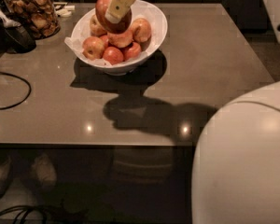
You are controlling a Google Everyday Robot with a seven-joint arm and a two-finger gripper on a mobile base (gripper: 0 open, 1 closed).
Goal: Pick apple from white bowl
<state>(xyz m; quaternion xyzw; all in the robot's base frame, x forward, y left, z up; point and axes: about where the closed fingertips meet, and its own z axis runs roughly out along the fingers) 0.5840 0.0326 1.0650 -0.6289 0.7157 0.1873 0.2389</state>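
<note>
cream pincer [115, 14] over wht bowl [159, 28], red apple [103, 7]

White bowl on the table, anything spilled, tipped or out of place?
Nothing stands out. The white bowl sits upright on the table, the other apples inside it, and the gripper grips one apple over them.

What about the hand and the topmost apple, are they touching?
Touching. The camera view shows the hand clamped on the topmost apple, above the white bowl.

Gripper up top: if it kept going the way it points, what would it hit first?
Probably the piled apples in the white bowl: the gripper, shut on the held apple, points down at them. Depth is unclear.
</note>
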